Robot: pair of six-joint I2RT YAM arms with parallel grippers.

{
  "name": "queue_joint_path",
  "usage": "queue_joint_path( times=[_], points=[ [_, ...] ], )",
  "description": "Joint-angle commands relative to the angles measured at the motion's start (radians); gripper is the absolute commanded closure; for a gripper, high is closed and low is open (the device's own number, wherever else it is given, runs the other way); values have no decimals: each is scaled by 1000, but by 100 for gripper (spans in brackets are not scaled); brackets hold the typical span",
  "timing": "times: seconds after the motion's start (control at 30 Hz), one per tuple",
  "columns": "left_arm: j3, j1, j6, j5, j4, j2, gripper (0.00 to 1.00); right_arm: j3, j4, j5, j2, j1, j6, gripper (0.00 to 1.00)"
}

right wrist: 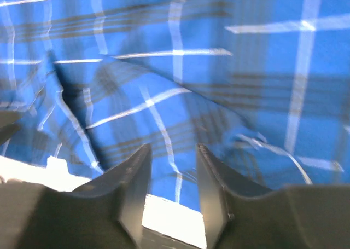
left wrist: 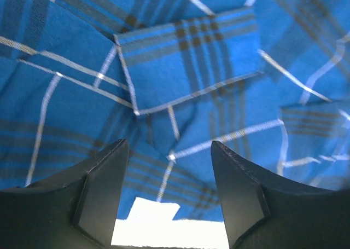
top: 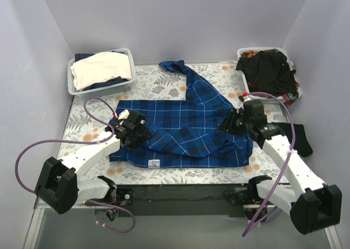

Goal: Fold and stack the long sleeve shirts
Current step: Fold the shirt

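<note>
The royal-blue plaid long sleeve shirt [top: 186,134] lies spread across the middle of the table, one sleeve [top: 188,79] reaching toward the back and a small white label [top: 154,163] at its near hem. My left gripper [top: 134,129] hovers over the shirt's left edge. In the left wrist view its jaws [left wrist: 169,145] stand open over plaid cloth [left wrist: 186,68], holding nothing. At the shirt's right edge, my right gripper [top: 229,122] is also open [right wrist: 173,148] above the plaid [right wrist: 219,68], empty. A plain black shirt [top: 268,71] sits heaped in the back-right basket.
A white lattice basket [top: 74,85] at the back left holds folded cream cloth [top: 101,68] over dark fabric. The back-right basket [top: 243,53] holds the black heap. Another dark cloth [top: 303,140] lies by the right arm. The floral table top [top: 82,123] shows around the shirt.
</note>
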Motion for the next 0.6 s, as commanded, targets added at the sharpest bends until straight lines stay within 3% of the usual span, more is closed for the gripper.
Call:
queue_joint_path(
  times=[0.0,0.07,0.13,0.37,0.57],
  points=[
    [51,45,24,-23,-6,23,39,131,145,-129,156,93,-128,47],
    [54,84,29,-14,-39,15,39,192,200,-137,279,178,-167,36],
    [52,107,29,-13,-91,0,39,291,229,-160,410,245,-210,33],
    [-78,248,21,82,-151,-111,39,525,259,-264,714,327,-250,33],
    [-121,384,21,226,-138,-83,40,692,219,-347,928,390,-317,32]
  ],
)
